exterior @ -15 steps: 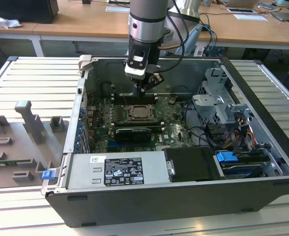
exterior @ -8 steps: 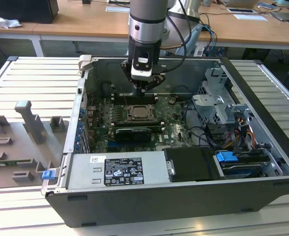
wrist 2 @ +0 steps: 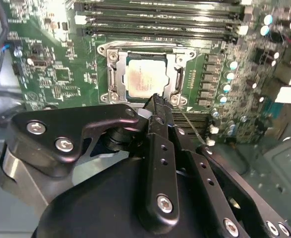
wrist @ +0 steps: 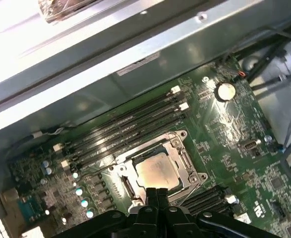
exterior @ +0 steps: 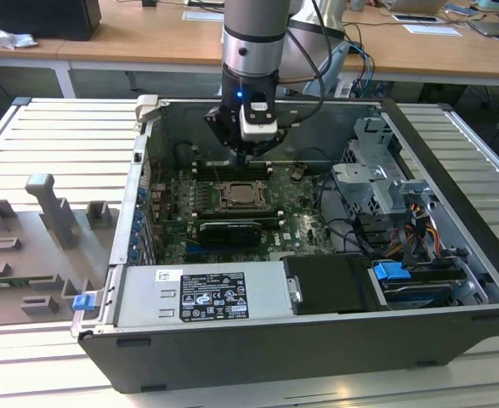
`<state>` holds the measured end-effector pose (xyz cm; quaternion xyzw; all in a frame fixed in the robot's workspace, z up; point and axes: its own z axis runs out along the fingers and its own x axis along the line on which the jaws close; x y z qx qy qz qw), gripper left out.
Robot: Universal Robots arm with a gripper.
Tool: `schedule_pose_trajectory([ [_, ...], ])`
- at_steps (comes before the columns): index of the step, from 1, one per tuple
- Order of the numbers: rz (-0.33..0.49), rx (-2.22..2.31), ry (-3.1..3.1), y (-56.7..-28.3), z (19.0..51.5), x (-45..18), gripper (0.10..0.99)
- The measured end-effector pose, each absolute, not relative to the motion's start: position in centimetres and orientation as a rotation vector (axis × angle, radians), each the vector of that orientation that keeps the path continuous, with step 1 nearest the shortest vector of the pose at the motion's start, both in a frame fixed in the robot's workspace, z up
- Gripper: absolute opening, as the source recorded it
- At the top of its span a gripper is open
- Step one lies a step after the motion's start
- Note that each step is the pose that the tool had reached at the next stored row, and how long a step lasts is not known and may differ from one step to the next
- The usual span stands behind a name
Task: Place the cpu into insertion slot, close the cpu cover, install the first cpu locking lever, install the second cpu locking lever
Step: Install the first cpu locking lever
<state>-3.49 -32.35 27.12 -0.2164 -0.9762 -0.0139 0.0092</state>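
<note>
Can see the cpu (wrist: 157,173) seated in the insertion slot (wrist: 128,187), mid circuit board (wrist: 219,134), with the cpu cover (wrist: 186,162) lowered around it. Hovering just above the slot's edge with gripper (wrist: 157,194) clenched, empty.

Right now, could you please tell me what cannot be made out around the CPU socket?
- In both wrist views, the gripper hides the near edge of the cpu cover; contact there cannot be told.
- In the exterior view, the insertion slot is too small to show whether it is latched.
</note>
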Motion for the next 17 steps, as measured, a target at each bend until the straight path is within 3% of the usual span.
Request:
schedule_pose_trajectory([
  [17,-0.043,-0.190,-3.123,-32.35,26.97,-3.49,0.106],
])
